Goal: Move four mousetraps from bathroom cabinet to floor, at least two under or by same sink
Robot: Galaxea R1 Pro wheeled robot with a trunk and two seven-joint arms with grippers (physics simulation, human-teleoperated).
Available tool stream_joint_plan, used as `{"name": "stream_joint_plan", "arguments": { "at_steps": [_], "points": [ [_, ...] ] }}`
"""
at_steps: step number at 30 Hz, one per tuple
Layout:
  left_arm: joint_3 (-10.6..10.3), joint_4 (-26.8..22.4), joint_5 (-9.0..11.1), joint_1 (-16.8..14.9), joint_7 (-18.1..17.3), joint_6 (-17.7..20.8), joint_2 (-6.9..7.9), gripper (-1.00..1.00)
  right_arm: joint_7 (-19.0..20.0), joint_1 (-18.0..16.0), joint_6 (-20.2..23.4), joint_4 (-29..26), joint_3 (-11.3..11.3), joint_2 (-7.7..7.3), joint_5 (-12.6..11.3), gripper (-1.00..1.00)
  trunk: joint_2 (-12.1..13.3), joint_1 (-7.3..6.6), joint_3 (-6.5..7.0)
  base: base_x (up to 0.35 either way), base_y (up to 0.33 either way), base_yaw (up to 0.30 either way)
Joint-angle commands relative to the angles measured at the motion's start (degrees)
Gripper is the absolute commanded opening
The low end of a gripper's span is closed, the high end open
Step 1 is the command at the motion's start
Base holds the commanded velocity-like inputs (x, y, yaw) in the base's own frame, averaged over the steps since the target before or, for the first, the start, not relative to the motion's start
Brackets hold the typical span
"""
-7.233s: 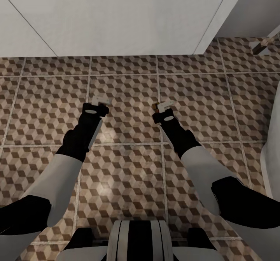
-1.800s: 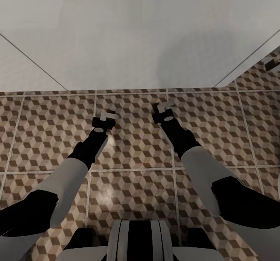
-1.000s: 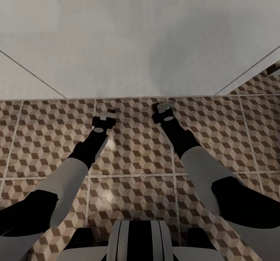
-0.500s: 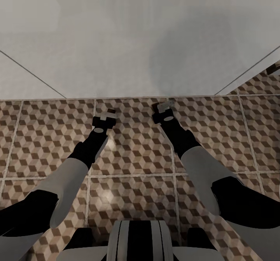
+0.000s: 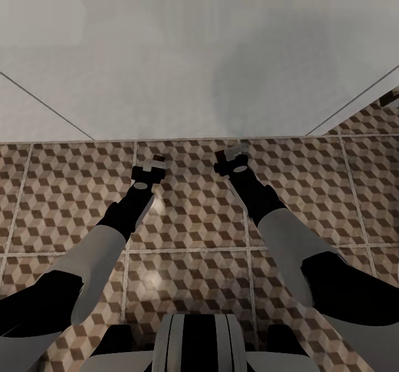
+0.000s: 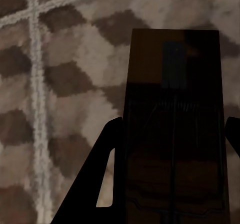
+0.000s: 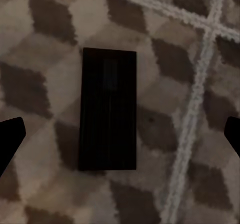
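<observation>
From the head view, both arms reach down over the bathroom floor (image 5: 188, 222), close to the foot of a white surface (image 5: 194, 56) that I take to be the sink's vanity. Set against half a second ago, the right gripper (image 5: 235, 153) has shifted a touch; the left gripper (image 5: 153, 164) has not moved. I judge that the right arm has just let go while the left has yet to.

In the left wrist view, a dark mousetrap (image 6: 172, 129) stands between the two black fingers (image 6: 102, 179) — the left gripper (image 6: 172, 184) pinches it by its long edges, with patterned tile just beyond it.

In the right wrist view, a second mousetrap (image 7: 109, 108) lies flat on the tiles beside a grout line. The fingertips (image 7: 11, 134) sit well apart at either side of the picture, clear of the board — the right gripper (image 7: 120, 136) is spread wide and carries nothing.

No cabinet, drawer or other container is in sight, so there are no contents to speak of.
</observation>
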Motion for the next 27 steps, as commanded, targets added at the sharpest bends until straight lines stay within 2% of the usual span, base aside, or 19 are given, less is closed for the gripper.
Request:
{"name": "stream_joint_plan", "arguments": {
  "at_steps": [1, 13, 14, 27],
  "points": [
    [-0.22, -0.08, -0.70, -0.01, 0.40, 0.49, 0.02, -1.00, -0.15, -0.02, 0.43, -0.07, 0.15, 0.00, 0.43, 1.00, -0.01, -0.01, -0.03, 0.000, 0.000, 0.000],
    [-0.22, 0.77, -0.75, -0.01, 0.54, 0.49, 0.02, -1.00, -0.15, -0.02, 0.34, -0.11, 0.11, 0.00, 0.40, 1.00, -0.01, -0.01, -0.03, 0.000, 0.000, 0.000],
    [-0.22, 0.91, -0.76, -0.01, 0.55, 0.49, 0.02, 1.00, -0.15, -0.02, 0.32, -0.10, 0.11, 0.00, 0.40, 1.00, -0.01, -0.01, -0.03, 0.000, 0.000, 0.000],
    [-0.22, 1.68, -0.85, -0.01, 0.58, 0.49, 0.02, 1.00, -0.15, -0.02, 0.33, -0.08, 0.11, 0.00, 0.38, 1.00, -0.01, -0.01, -0.03, 0.000, 0.000, 0.000]
  ]
}}
